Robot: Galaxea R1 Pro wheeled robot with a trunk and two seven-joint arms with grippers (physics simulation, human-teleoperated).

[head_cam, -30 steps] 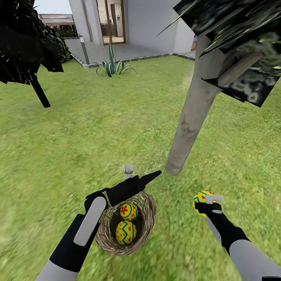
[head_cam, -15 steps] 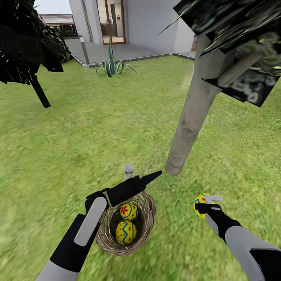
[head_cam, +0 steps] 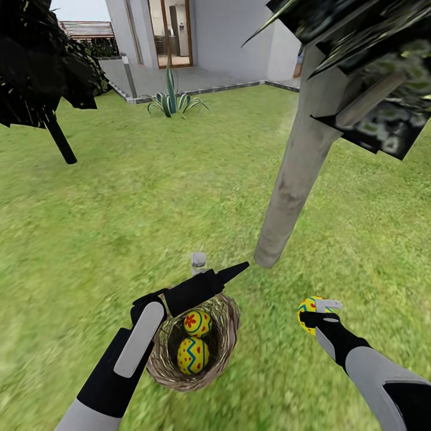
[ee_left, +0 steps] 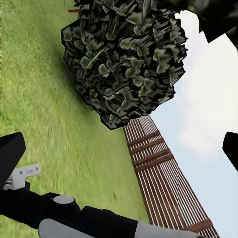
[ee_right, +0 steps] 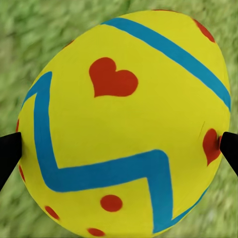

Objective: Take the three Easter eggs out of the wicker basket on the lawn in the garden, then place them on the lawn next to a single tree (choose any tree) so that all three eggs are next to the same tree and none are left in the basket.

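Mottled green lawn (head_cam: 149,191) fills the ground — it runs back to grey paving (head_cam: 179,78) and a white house (head_cam: 233,30) with a glazed door, a spiky green plant (head_cam: 172,99) at the paving's edge. A near-black tree (head_cam: 42,66) stands far left; the pale-trunked tree (head_cam: 296,173) leans up at right, its base just beyond the wicker basket (head_cam: 224,341). Two Easter eggs (head_cam: 193,355) lie inside the basket, one behind the other. The left gripper (head_cam: 206,269) hovers over the basket's far rim, fingers spread apart. The right gripper (head_cam: 317,312) holds the third egg (ee_right: 124,124) clamped between its fingers (ee_right: 10,153) just above the grass, right of the basket and near the trunk. The left wrist view catches grass, dark foliage (ee_left: 126,59), a slatted wooden fence (ee_left: 163,178) and sky.
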